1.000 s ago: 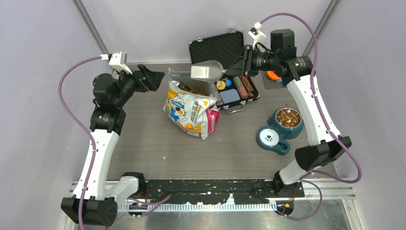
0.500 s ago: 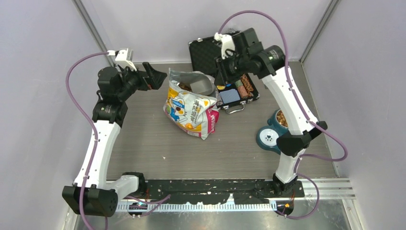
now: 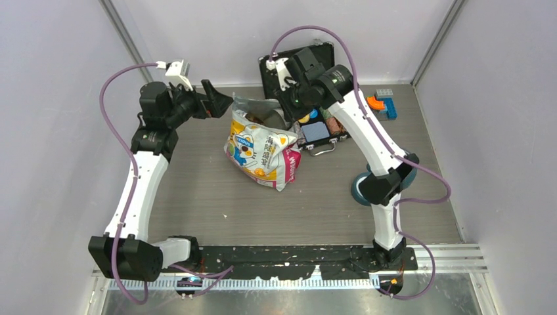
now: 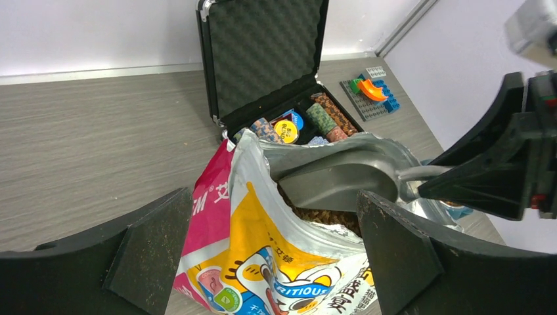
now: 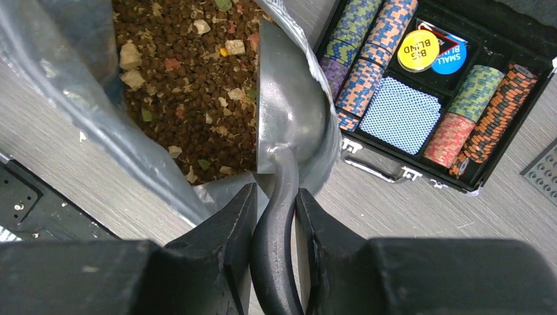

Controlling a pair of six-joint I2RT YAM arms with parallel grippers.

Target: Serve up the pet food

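- The pet food (image 5: 177, 85) is a loose heap of small dry nuggets, mostly brown with tan, reddish and green bits. It lies inside the open bag (image 3: 259, 147), which stands at the back middle of the table (image 3: 197, 190).
- It looks light, hard and free-running, so it would likely roll off any tilted edge. Pinching it is pointless; it is best carried in the scoop (image 5: 292, 111), kept level.
- The metal scoop sits in the mouth of the bag, its front edge down against the kibble. No food shows on its visible face, and I cannot tell how much is under it.
- The right hand (image 5: 274, 197) is clenched on the scoop's dark handle (image 5: 276, 262), with its 2 fingers pressing the sides just behind the bowl of the scoop.
- The left hand (image 4: 272, 216) is spread wide and holds nothing. It hovers near the left side of the bag top without touching it.
- The bag is thin, crinkly foil, so its rim probably folds easily. The upper left edge seems the place to pinch and steady it.
- A feeding bowl (image 3: 360, 190) sits well apart to the right, mostly hidden behind the right arm.
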